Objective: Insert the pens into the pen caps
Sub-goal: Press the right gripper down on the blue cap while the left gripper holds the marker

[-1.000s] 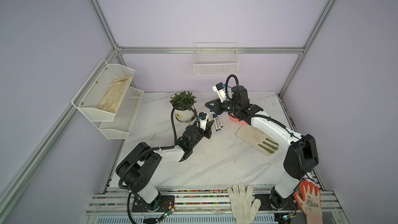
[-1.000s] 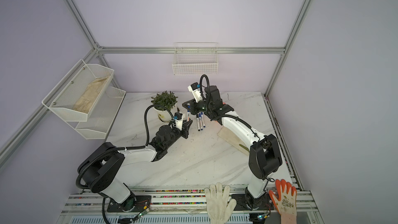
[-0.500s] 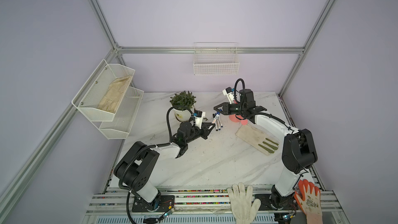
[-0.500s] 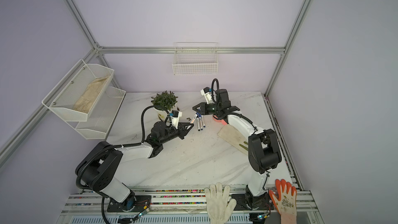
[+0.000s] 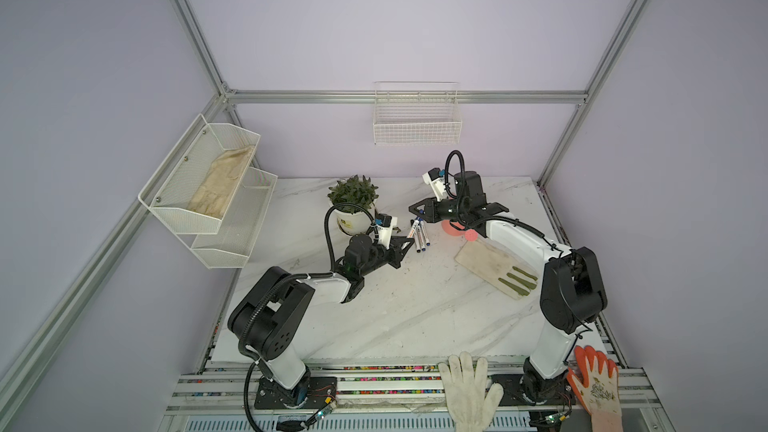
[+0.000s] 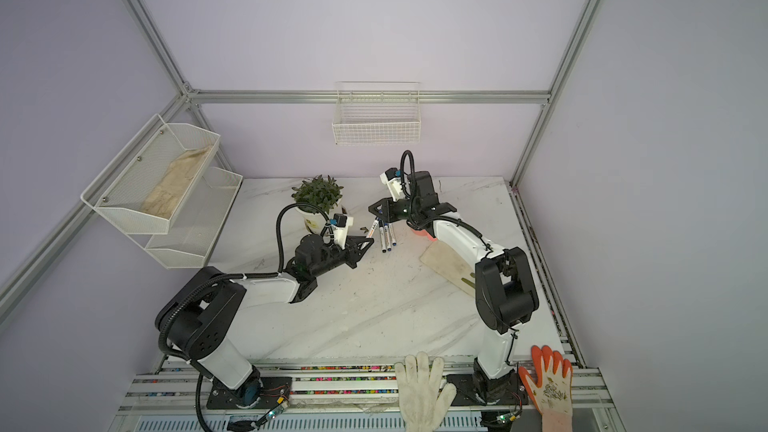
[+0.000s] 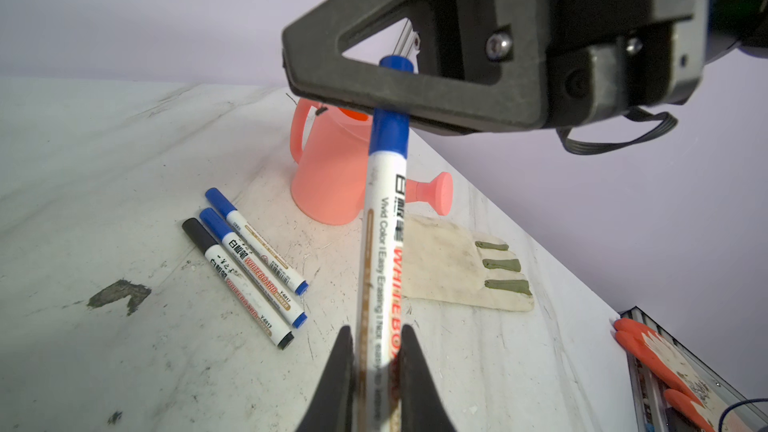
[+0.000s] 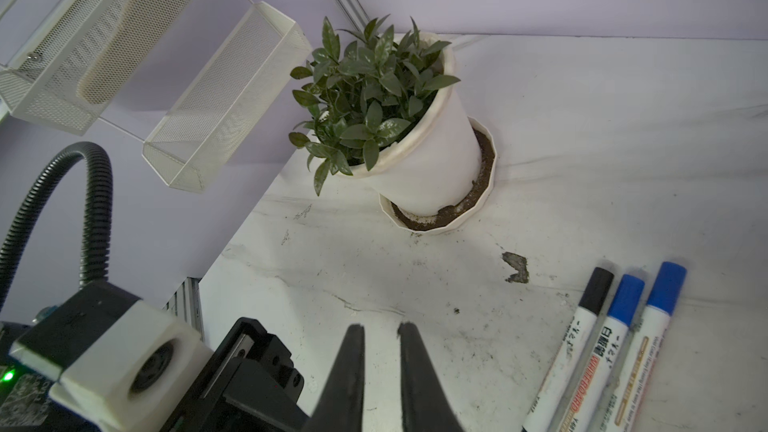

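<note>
Pen (image 7: 384, 222) being gripped at barrel by clenched L gripper (image 7: 375, 328), long axis pointing straight ahead; blue cap (image 7: 390, 130) at far end being pinched by R gripper (image 5: 413, 211). 3 capped pens (image 7: 249, 276) lying beside.

Pale lilac walls (image 5: 415, 27) braced by silver metal struts (image 5: 407, 96) enclose a white marble-patterned table (image 5: 415, 309), scuffed and dirt-flecked under soft, even light. A white wire basket (image 5: 417, 126) hangs on the far wall; a two-tier white mesh shelf (image 5: 239, 226) juts from the left wall. A slotted metal rail (image 5: 374, 386) borders the near edge.
</note>
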Motion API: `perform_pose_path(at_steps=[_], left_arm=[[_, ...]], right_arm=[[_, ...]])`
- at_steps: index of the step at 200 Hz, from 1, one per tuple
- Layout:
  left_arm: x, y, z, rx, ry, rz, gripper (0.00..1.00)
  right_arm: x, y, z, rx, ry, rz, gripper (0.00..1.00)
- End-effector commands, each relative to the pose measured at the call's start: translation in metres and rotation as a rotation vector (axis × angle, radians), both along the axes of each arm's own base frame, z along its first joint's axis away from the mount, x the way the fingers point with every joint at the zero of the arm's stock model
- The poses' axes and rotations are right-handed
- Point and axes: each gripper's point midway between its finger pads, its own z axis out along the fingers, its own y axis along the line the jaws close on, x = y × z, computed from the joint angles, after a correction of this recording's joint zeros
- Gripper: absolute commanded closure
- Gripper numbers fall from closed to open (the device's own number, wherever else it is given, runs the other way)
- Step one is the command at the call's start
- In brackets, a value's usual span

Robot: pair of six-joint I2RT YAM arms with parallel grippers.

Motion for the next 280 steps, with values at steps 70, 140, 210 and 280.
perform_pose_path(at_steps=[70, 140, 210, 280], left_arm=[[0.071, 0.099, 0.277, -0.43, -0.653, 0.709, 1.0], [0.074, 0.082, 0.277, -0.387, -0.69, 0.762, 1.0], [0.044, 0.118, 0.341, -0.746, -0.749, 0.636, 1.0], [0.019, 0.172, 0.386, -0.816, -0.89, 0.7, 1.0]], right_arm=[[-0.126, 0.001, -0.126, -0.411, 0.385, 0.248, 1.0], [-0.137, 0.011, -0.108, -0.319, 0.429, 0.305, 1.0], [-0.128, -0.022, -0.142, -0.342, 0.528, 0.205, 1.0], [-0.124, -0.051, -0.168, -0.424, 0.577, 0.108, 1.0]])
